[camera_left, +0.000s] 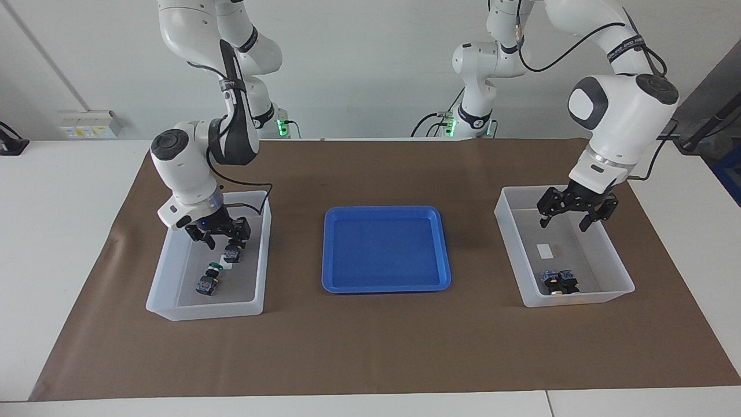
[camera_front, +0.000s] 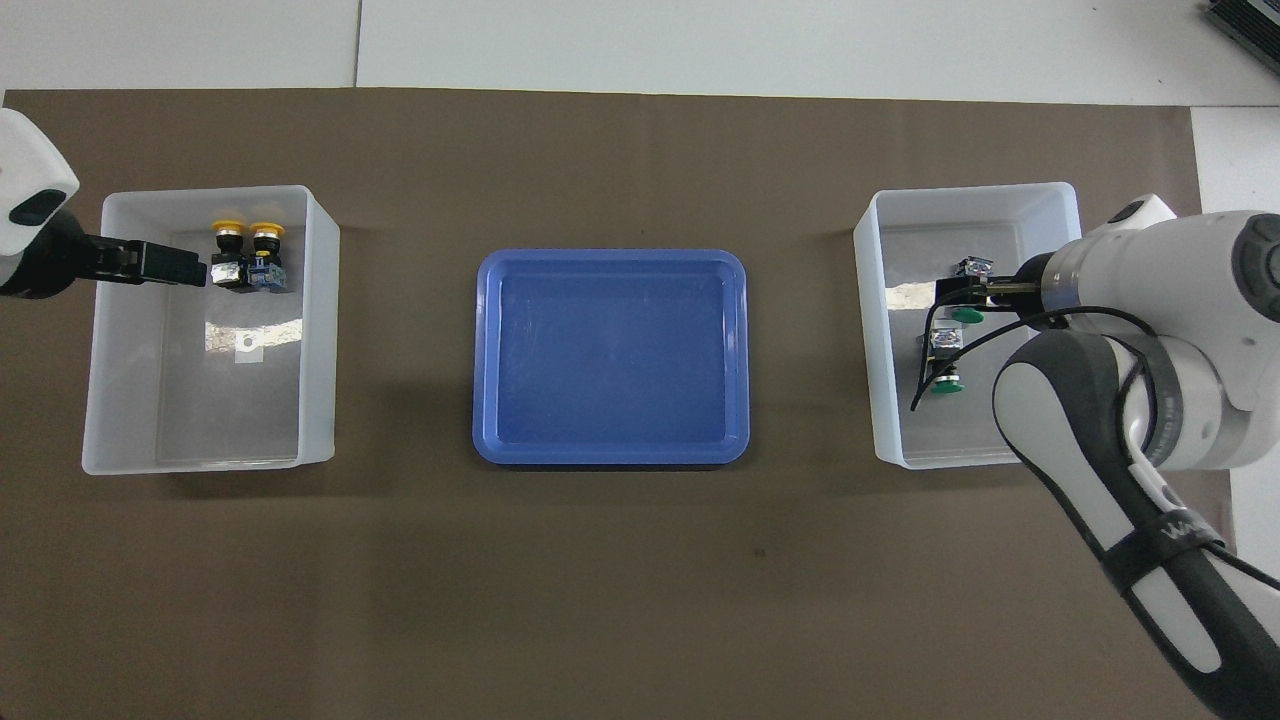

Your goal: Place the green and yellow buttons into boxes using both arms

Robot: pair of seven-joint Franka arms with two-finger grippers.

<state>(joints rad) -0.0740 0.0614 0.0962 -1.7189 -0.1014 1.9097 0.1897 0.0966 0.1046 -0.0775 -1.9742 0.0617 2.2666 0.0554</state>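
Brown mat (camera_left: 370, 347) on white table (camera_left: 58, 231)

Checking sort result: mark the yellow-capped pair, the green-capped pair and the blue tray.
yellow buttons (camera_front: 248, 256): overhead view, on the bodies where the two meet.
green buttons (camera_front: 953, 340): overhead view, on the body of the one nearer the robots.
blue tray (camera_left: 386, 248): facing view, on its bare floor.

Bright, even light falls from above. The shallow blue plastic tray (camera_left: 386, 249) casts a soft, short shadow on the brown paper mat (camera_left: 370, 347) covering the counter. Glare patches shine on the floors of the translucent white plastic bins (camera_front: 120, 330). Focus is sharp throughout.
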